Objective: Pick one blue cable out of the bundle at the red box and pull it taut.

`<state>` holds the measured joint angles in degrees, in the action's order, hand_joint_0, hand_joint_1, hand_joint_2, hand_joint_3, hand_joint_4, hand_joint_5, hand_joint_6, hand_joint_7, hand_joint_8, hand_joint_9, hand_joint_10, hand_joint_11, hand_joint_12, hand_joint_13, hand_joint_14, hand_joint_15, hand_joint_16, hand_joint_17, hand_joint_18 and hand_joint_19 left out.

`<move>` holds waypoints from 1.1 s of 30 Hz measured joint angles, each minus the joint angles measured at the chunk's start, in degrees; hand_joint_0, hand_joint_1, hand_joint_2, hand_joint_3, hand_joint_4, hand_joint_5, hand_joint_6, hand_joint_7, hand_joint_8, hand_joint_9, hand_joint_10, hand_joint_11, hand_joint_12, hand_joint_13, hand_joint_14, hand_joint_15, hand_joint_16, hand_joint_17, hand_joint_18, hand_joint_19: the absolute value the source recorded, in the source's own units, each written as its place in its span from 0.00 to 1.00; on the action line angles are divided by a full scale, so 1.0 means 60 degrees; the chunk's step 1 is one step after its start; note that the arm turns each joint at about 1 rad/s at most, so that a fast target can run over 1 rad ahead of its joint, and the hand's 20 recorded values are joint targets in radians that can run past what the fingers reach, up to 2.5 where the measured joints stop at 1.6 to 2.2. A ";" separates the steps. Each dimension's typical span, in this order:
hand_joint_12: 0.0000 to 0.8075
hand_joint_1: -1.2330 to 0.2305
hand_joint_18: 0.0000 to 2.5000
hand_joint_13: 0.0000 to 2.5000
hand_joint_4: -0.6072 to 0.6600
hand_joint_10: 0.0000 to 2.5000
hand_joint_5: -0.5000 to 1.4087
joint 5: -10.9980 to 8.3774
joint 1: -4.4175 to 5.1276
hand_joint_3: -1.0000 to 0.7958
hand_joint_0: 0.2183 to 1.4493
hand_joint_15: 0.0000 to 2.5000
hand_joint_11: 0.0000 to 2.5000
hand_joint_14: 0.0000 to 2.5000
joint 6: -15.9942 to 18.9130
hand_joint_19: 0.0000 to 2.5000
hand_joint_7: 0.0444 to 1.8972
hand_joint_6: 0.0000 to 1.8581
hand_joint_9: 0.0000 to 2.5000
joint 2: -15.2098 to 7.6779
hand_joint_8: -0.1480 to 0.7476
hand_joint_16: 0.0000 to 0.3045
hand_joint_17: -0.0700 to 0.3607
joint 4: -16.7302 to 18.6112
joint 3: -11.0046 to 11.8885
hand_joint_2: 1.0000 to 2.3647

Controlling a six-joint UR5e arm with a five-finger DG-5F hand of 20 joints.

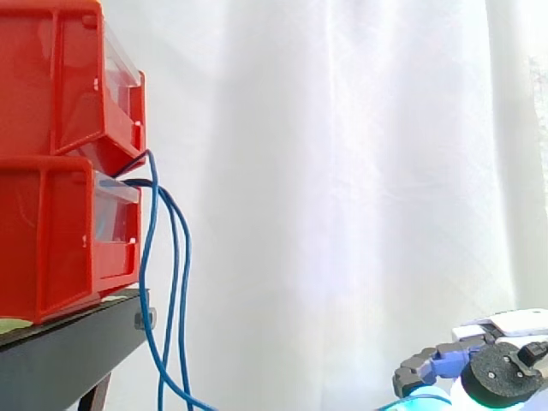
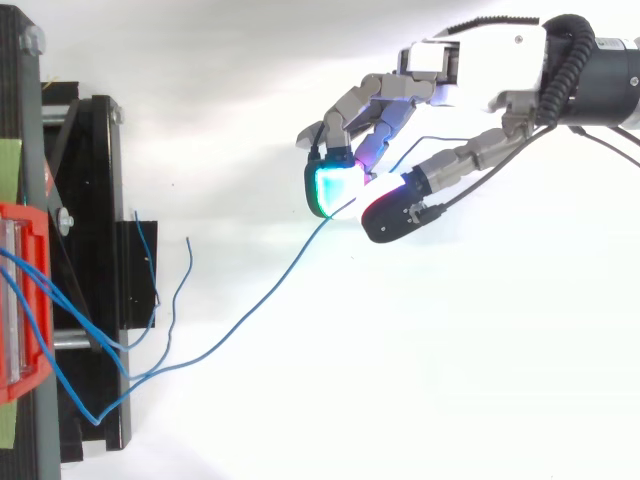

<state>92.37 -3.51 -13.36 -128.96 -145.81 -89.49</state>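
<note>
Side view: we see a white curtain (image 1: pixel 342 171) hanging in soft folds behind the work. At lower left stands a black stand (image 1: pixel 68 355) with a metal bolt (image 1: pixel 144 319) at its front corner. Top view: we see the stand's frame along the left edge, a green strip (image 2: pixel 8 165) lying on it, and a plain white ground (image 2: pixel 400 380).

Open space right of red bins (image 1: pixel 60 154); dangling blue cables (image 1: pixel 186 291) beside black stand (image 1: pixel 60 360)

Stacked bins (image 1: pixel 51 248) sit on a stand (image 1: pixel 60 360) at left; cables (image 1: pixel 175 282) hang from them, one cable (image 2: pixel 270 292) pinched in my hand (image 2: pixel 470 70), right.
</note>
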 measured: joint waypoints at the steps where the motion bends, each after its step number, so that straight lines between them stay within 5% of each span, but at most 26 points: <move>1: 0.45 0.30 0.18 0.16 0.49 0.00 0.19 0.0000 0.0000 0.51 0.33 0.05 0.41 0.00 0.0000 0.07 0.53 0.49 0.36 0.0001 0.57 0.16 0.42 0.0000 0.0000 0.01; 33: 0.45 0.30 0.18 0.17 0.50 0.00 0.19 0.0000 0.0000 0.52 0.34 0.05 0.41 0.00 0.0000 0.07 0.54 0.49 0.37 0.0002 0.57 0.16 0.41 0.0000 0.0002 0.01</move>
<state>92.37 -3.51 -13.36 -128.95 -145.81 -89.48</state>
